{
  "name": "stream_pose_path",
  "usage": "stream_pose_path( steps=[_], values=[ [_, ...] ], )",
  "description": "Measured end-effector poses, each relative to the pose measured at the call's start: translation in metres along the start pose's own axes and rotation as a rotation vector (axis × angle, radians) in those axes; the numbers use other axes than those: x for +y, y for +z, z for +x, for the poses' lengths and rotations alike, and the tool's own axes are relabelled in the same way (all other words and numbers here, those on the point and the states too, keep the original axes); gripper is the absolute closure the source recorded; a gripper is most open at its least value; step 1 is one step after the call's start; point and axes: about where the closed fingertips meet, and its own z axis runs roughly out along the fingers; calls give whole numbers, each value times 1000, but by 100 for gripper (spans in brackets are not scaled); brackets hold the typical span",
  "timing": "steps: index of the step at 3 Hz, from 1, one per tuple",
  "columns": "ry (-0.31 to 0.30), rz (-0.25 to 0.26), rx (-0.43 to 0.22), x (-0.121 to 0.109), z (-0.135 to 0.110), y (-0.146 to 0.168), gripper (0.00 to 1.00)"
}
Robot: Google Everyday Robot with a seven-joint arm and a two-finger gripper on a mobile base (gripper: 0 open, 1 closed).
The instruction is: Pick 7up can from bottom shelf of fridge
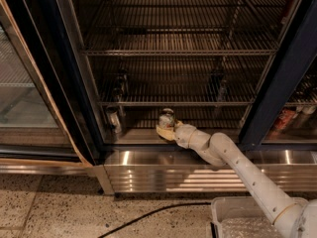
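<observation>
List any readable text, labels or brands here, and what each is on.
No text reads legibly.
7up can, on the bottom shelf with the gripper at its base: pale markings, too blurred to read.
Silver can: no legible label.
Red packages at far right: print too blurred.

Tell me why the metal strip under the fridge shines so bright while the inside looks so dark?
Camera view: light glares off the ribbed steel panel in bright streaks; the fridge interior looks unlit, so its rear racks sink into shadow; only the front catches light, on the rim of the 7up can and the pale claw at its base on the bottom shelf.
</observation>
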Motion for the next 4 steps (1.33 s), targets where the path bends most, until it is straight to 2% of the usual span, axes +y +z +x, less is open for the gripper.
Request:
stream_pose_path(
  steps=[4],
  values=[
    [0,0,0,0,10,5,100]
  ],
)
